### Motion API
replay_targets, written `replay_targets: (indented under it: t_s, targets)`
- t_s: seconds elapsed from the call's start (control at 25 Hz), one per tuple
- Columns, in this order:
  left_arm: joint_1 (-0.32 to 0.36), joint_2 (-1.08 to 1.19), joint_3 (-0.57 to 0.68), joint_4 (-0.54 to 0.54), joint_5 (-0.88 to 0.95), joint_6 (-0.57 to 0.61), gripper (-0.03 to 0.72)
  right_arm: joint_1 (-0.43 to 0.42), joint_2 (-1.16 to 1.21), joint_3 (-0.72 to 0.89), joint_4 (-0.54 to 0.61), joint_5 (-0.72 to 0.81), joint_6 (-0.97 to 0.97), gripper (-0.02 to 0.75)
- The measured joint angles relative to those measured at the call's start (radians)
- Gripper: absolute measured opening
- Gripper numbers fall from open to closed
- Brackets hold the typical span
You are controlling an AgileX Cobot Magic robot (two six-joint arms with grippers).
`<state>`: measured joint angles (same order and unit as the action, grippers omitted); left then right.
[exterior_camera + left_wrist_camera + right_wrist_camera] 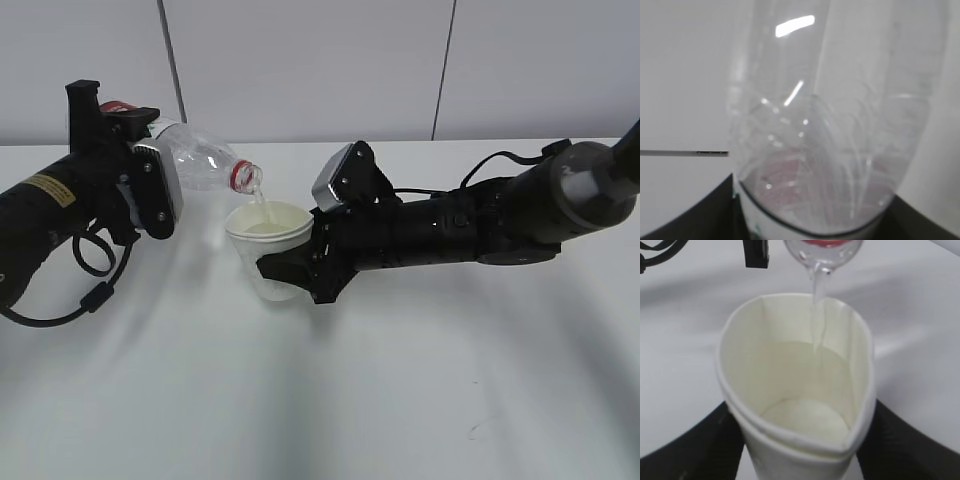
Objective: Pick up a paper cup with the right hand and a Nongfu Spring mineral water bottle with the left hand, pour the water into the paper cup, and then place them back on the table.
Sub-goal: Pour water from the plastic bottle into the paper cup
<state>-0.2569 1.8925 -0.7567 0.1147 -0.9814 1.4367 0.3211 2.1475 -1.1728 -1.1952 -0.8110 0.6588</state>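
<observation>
My left gripper (150, 190) is shut on the Nongfu Spring bottle (205, 162) and holds it tipped, its red-ringed neck (243, 177) down over the paper cup (268, 245). A thin stream of water runs from the mouth into the cup. My right gripper (295, 272) is shut on the cup and holds it just above the table (330, 400). In the right wrist view the squeezed cup (795, 385) holds water, with the bottle mouth (822, 252) above its rim. In the left wrist view the clear bottle (830, 125) fills the frame between the black fingers (695, 220).
A white wall with dark seams (172, 60) stands behind the table. The left arm's looped black cable (90, 265) hangs at the left. A tiny dark scuff (478, 430) marks the tabletop at the front right.
</observation>
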Motion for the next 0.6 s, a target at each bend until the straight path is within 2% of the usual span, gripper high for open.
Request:
replay_targets:
  t_s: [0.44,0.6]
  targets:
    - [0.0,0.0,0.0,0.0,0.0,0.0,0.386,0.0,0.0,0.0,0.033,0.002,-0.028,0.475]
    - [0.0,0.0,0.0,0.0,0.0,-0.042,0.386,0.0,0.0,0.0,0.046,0.002,-0.036,0.475]
